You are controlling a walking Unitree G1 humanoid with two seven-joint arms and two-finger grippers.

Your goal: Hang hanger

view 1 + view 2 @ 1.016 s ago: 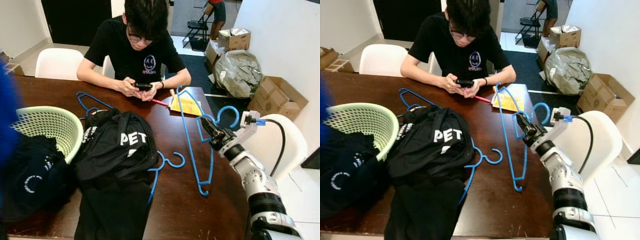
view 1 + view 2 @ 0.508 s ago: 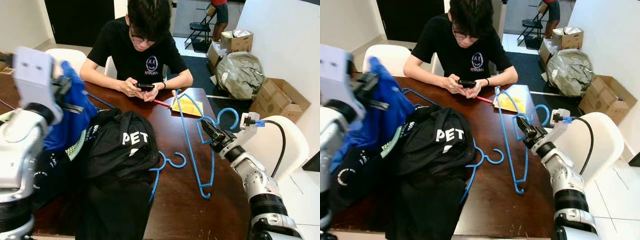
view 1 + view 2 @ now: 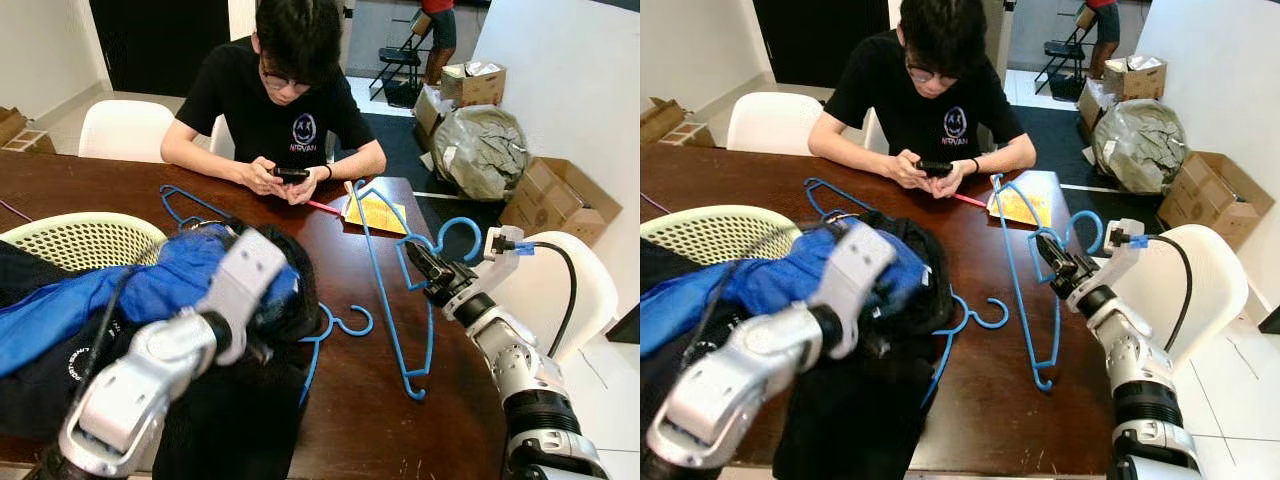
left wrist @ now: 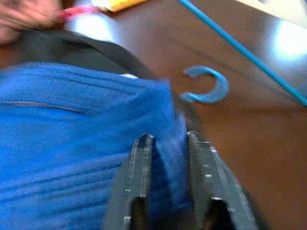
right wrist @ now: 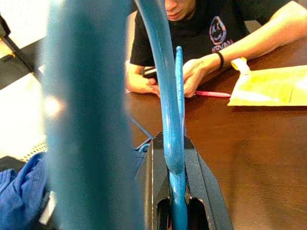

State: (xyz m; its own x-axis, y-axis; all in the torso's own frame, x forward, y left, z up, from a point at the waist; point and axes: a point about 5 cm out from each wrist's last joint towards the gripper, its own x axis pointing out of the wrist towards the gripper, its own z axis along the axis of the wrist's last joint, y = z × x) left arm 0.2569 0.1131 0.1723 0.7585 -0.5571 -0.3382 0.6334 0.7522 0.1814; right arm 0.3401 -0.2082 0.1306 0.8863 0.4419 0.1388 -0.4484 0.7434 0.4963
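- Right gripper (image 3: 418, 262) clamps a blue hanger (image 3: 395, 290) by its neck, tilting it above the brown table (image 3: 360, 420), lower corner near the wood.
- Left gripper (image 4: 168, 167) pinches a blue garment (image 3: 150, 290) over black clothes (image 3: 230, 420) beside the green basket (image 3: 85, 238).
- A seated person (image 3: 280, 100) looks at a phone (image 3: 287, 174).
- Judged step: laying the blue garment down on the black clothes; next, the left gripper needs to let go of it.

Dark wooden table (image 3: 360, 400), white chairs (image 3: 120, 128), cardboard boxes (image 3: 555, 200)
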